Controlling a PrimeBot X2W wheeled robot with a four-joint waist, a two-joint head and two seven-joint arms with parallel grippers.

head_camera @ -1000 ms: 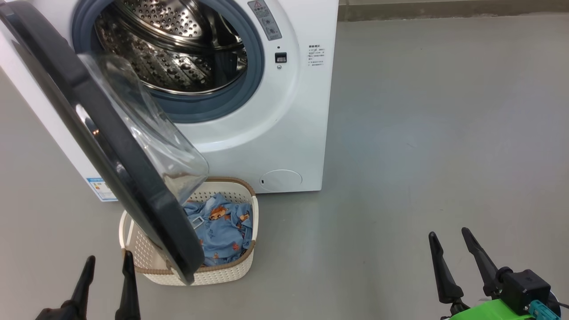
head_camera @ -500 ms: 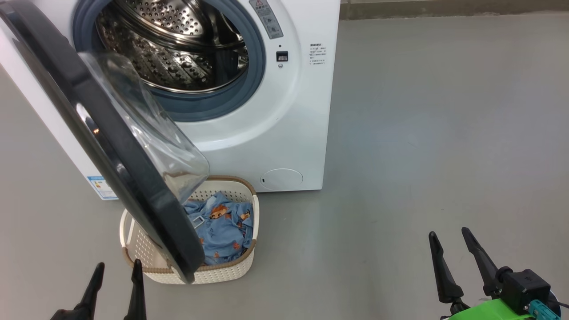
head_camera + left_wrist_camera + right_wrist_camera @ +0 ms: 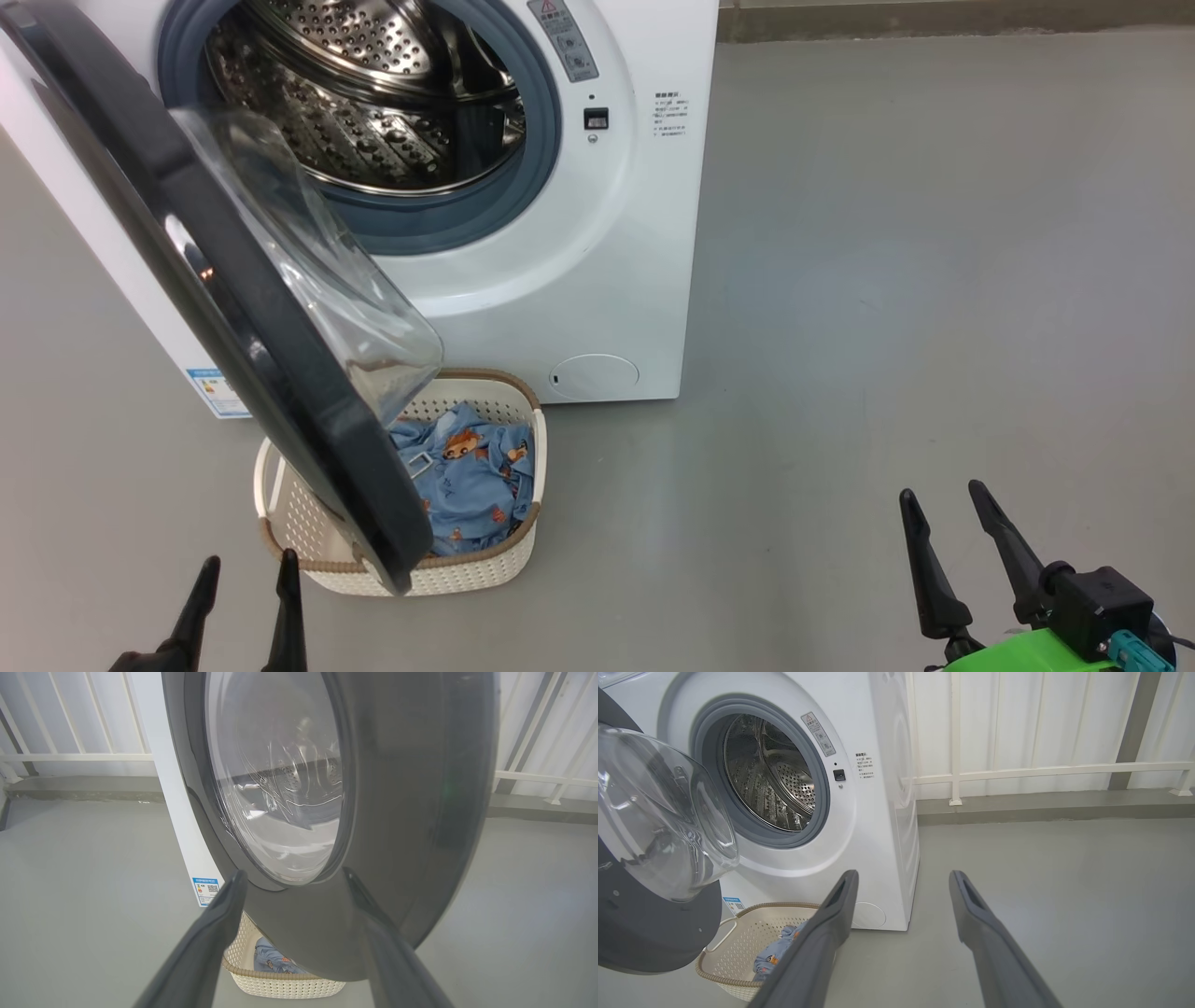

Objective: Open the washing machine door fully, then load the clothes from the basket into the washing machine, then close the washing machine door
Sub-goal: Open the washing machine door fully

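Grey floor [image 3: 887, 280] before white railing [image 3: 1041, 771]; left gripper [image 3: 251, 557] and right gripper [image 3: 940, 488] spread wide, empty.

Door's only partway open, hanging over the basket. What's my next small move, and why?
Probably ease the open left end effector onto the lower rim of the washing machine door and swing it wider: the door overhangs the basket, covering part of the clothes.
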